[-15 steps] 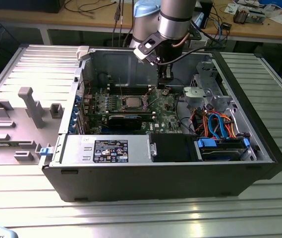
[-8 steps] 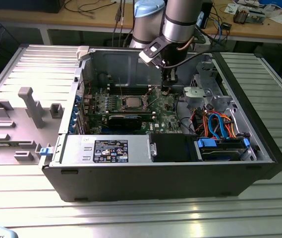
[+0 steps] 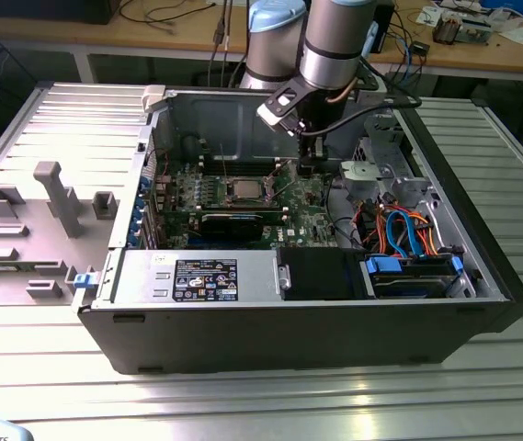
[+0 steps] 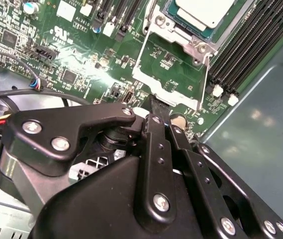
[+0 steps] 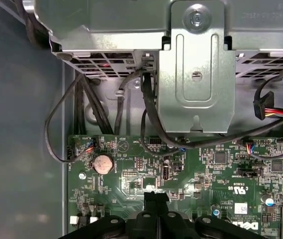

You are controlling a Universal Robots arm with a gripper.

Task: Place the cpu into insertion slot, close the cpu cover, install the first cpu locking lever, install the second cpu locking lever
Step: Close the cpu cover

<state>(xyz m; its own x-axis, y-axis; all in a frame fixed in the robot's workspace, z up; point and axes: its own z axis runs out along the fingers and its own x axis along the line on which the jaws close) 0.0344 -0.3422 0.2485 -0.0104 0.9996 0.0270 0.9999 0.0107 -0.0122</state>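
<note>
Hovering at the outer edge of the cpu cover (image 4: 173,94), your gripper (image 4: 157,107) has its fingers (image 4: 153,139) drawn together, with no real gap and nothing visible between them. Whether they pinch or merely touch the cover's lip cannot be told.

The cover lies swung open, tilted up over the green motherboard (image 4: 81,64), on the gripper's side of the insertion slot (image 4: 199,47). The cpu (image 4: 206,11) already sits inside that slot, pale face up, and the cover is not yet closed over it. In the exterior view the slot (image 3: 243,190) lies towards the exterior view's left of the gripper (image 3: 307,163).

The main hazard is probably the thin plate itself. Fingertips could slip off its edge and rake the small components packed on the board around the slot. A skewed push could also drop the frame crooked onto the chip. The pictures do not show whether the cpu is seated flush, and any tilt under a closing cover would load the slot's contacts. The memory slots (image 4: 250,40) run close beside the slot, leaving your gripper little room for a stray sideways move.
</note>
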